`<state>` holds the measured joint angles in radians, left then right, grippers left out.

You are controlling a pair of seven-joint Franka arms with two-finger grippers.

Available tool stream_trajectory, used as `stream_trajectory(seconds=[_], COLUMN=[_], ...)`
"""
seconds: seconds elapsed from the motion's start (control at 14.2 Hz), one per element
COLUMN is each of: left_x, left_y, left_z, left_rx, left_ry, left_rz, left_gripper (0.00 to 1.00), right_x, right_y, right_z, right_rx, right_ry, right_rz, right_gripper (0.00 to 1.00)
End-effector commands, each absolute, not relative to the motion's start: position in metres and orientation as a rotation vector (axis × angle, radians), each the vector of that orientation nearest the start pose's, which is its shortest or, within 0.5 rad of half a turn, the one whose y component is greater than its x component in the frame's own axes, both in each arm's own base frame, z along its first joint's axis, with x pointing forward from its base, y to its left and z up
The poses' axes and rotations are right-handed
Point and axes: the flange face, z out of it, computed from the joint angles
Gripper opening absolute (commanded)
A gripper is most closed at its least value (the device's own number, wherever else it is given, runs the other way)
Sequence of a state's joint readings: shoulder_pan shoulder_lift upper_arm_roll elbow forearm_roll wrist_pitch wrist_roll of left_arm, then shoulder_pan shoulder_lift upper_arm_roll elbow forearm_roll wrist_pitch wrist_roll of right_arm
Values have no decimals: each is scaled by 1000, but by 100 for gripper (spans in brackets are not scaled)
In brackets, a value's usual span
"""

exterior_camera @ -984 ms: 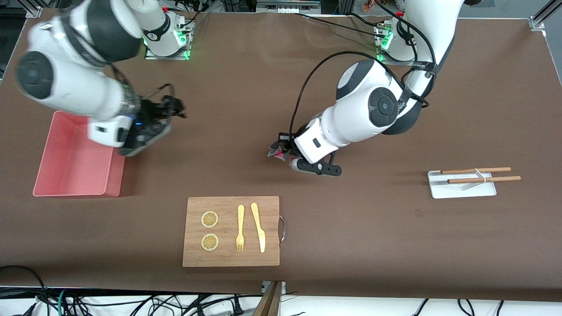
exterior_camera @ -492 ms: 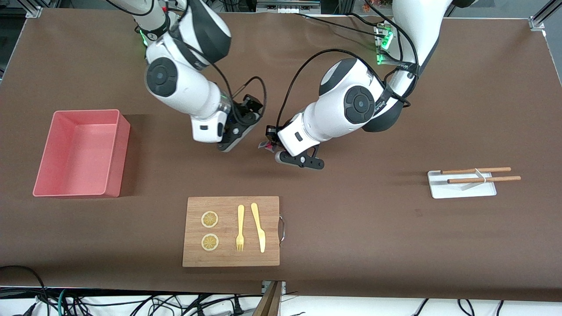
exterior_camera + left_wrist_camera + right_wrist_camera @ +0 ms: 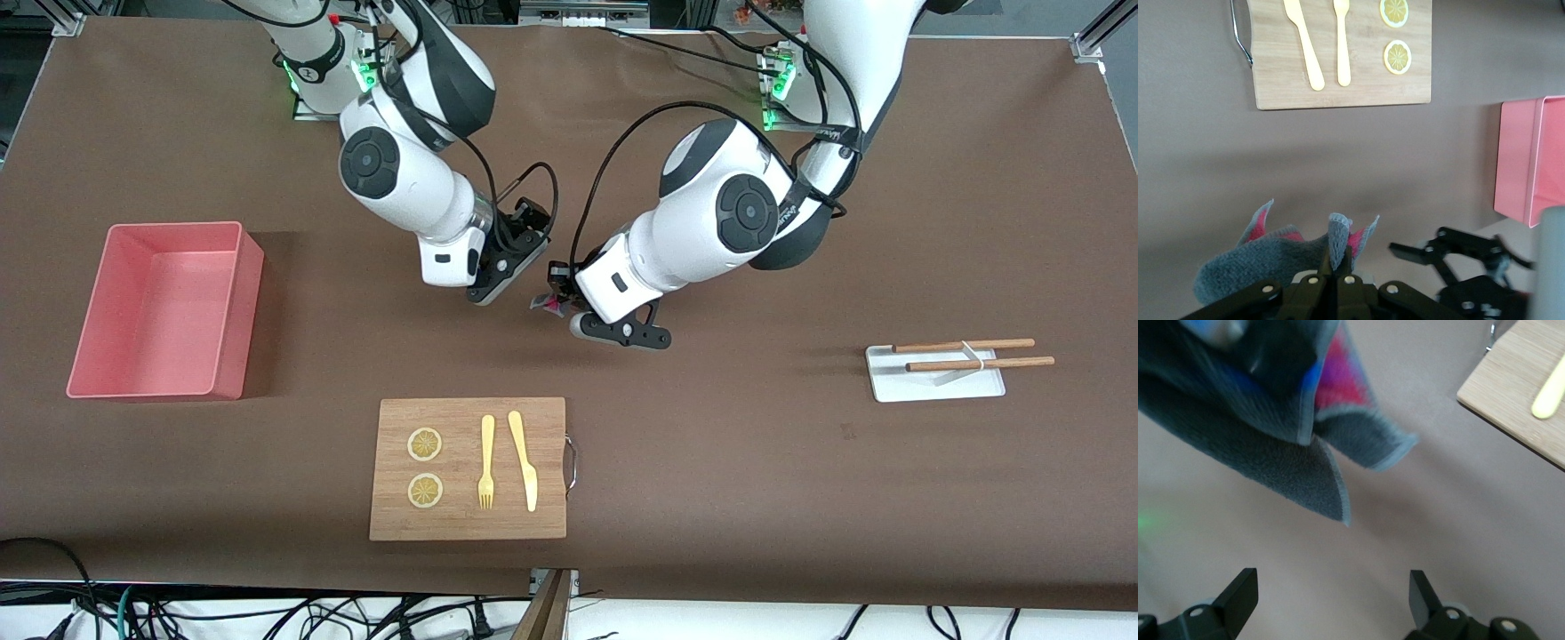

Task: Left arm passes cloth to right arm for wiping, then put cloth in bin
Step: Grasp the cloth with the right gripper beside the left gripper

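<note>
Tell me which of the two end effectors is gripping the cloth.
The left end effector, shut on the grey cloth. The right end effector beside it is open and holds nothing.

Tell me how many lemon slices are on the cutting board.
2. One lemon slice lies on the cutting board beside the fork; the other lemon slice lies just nearer the front camera. None appears hidden.
</note>
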<state>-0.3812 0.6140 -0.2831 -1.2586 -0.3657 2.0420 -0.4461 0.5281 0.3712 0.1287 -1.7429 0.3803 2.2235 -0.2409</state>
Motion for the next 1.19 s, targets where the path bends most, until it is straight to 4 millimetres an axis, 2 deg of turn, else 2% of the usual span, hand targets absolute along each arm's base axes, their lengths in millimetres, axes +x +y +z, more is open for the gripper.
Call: stream_trajectory(seconds=[0.0,0.14,0.35,0.49,0.7,0.77,0.84,0.91,0.98,1.12], left_x=[608,608,609,608,607,607,607,607,607,607], left_y=[-421,-421,-420,-417,-416,-415,-415,-415,-415,-415], left_z=[462,463,465,473,474,474,476,474,474,475], left_rx=[2606,2598,2601,2604,2626,2629,2629,2629,2629,2631], left_ry=[83,155,168,168,166,166,166,166,166,166], left_rz=[-137,-157,-153,-138,-133,-131,-129,-131,-131,-133], left_gripper=[0,0,0,0,0,0,0,0,0,0], right_x=[519,519,525,534,534,536,538,540,540,541], right_y=[418,428,433,437,448,448,449,450,450,452], right_z=[364,365,362,352,339,339,345,350,351,355], right_rx=[-2577,-2553,-2550,-2548,-2546,-2545,-2538,-2534,-2540,-2541], right_ry=[-860,-819,-803,-789,-787,-780,-787,-785,-762,-739], right_rz=[-88,-109,-127,-133,-170,-174,-182,-189,-185,-187], right_gripper=[100,100,100,99,98,90,77,59,47,33])
